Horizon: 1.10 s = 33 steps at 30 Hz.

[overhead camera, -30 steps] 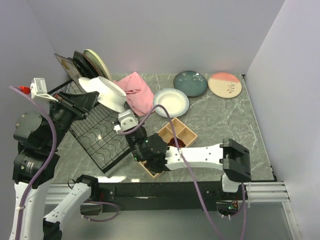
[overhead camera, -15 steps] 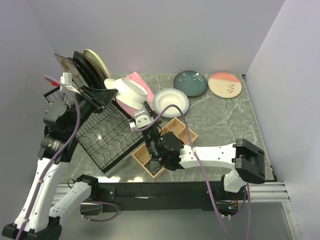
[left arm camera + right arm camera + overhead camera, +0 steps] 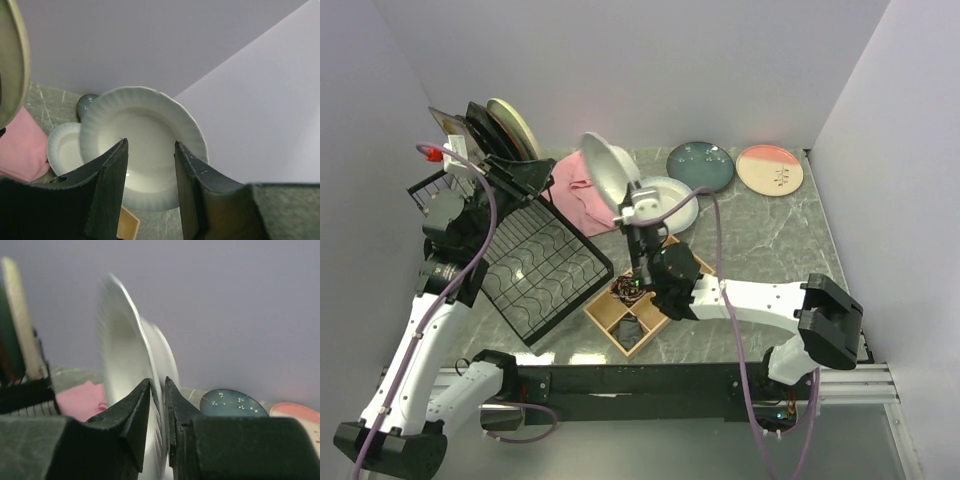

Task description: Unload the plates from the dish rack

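Rim grip: right gripper [image 3: 157, 385] is pinching the white bowl [image 3: 603, 172] by its thin edge, which suits the narrow jaws, and holding it upright near the dish rack [image 3: 535, 270], while left gripper [image 3: 150, 145] is hanging open and empty near the plates [image 3: 505, 120] leaning at the rack's back.

The left arm [image 3: 420, 330] stood tall from its base, forearm angled toward the back. The left gripper [image 3: 525, 178] had its fingers [image 3: 112, 185] parted, with nothing between them. The right arm [image 3: 760, 300] stretched to the left, wrist turned upward. The right gripper [image 3: 157, 385] was raised, its fingers [image 3: 135, 415] pinched on the rim of a white bowl [image 3: 120, 355].
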Motion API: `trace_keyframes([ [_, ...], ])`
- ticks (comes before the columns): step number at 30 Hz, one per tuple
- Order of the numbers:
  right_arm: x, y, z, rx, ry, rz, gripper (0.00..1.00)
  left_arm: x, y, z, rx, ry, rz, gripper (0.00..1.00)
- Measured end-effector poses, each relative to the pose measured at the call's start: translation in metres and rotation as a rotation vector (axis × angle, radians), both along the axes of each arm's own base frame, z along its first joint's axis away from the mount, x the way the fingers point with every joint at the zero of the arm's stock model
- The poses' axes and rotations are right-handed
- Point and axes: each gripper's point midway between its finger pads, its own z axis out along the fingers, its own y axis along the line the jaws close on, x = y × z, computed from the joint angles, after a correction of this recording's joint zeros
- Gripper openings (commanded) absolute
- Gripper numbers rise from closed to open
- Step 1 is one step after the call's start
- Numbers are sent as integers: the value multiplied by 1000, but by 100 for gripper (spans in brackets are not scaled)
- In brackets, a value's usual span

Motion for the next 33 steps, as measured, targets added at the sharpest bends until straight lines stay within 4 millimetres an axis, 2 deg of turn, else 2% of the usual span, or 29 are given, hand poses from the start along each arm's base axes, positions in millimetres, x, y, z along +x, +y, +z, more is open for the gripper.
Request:
trace_keyframes([
  [6, 26, -37, 16, 163, -6, -71, 0, 17, 0, -20, 35, 42, 23, 50],
  [11, 38, -49, 20, 228, -2, -72, 0, 25, 2, -28, 72, 49, 40, 55],
  [13, 42, -51, 17, 235, 9, -63, 0, 27, 3, -32, 88, 56, 48, 59],
  [16, 50, -66, 4, 232, 58, -78, 0, 33, 2, -46, 142, 81, 52, 57],
  [18, 52, -83, -2, 238, 98, -104, 0, 39, -1, -59, 185, 112, 47, 57],
  [21, 52, -111, 0, 301, 135, -125, 0, 49, -13, -84, 247, 170, 16, 58],
  [24, 53, -147, 7, 403, 164, -148, 0, 50, -24, -104, 302, 213, -8, 59],
  [27, 55, -172, 2, 464, 204, -181, 0, 46, -29, -110, 343, 216, -20, 61],
  [33, 59, -181, -27, 473, 335, -177, 0, 43, -31, -111, 387, 198, -30, 63],
])
